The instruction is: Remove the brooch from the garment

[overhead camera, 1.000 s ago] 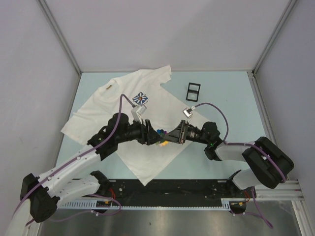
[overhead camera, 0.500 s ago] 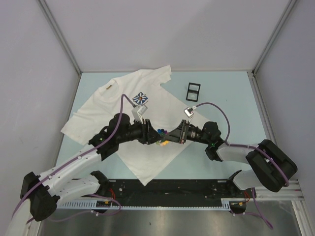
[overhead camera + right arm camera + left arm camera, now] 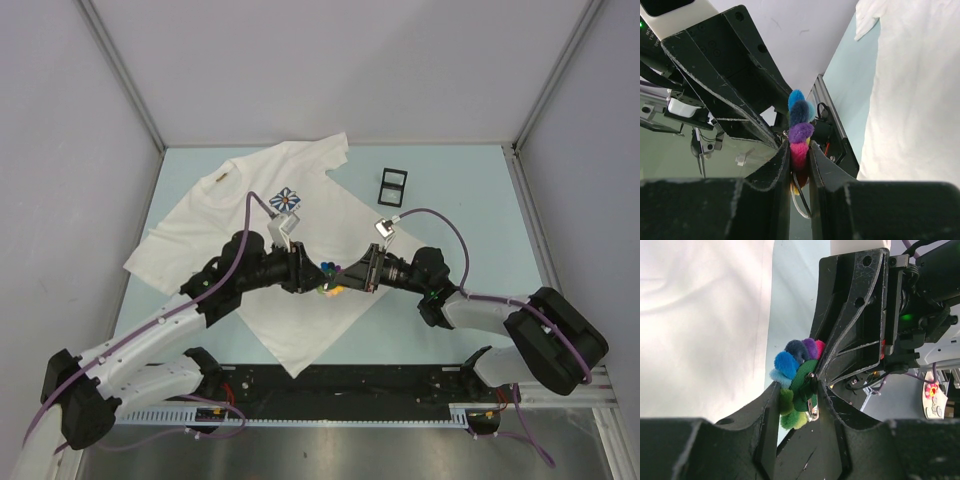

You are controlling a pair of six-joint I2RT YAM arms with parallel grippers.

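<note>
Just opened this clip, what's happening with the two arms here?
Both arms meet above the white T-shirt. The right gripper is pinched shut on a multicoloured pom-pom brooch, which appears to be held up clear of the cloth. The left gripper has its fingers on either side of the brooch's green backing and pin; whether it grips yet is unclear.

The garment [image 3: 230,215] lies spread on the table [image 3: 460,190] and fills the centre-left of the top view, its collar toward the upper left. A flower emblem [image 3: 287,200] sits on it, above centre. A small frame [image 3: 393,184] lies on the table to the garment's upper right, apart from it. At the centre, over the garment's lower right part, the brooch [image 3: 329,282] sits between 2 grippers: the left gripper [image 3: 319,275] on its left, the right gripper [image 3: 341,279] on its right. A rail [image 3: 340,385] runs along the bottom edge.
</note>
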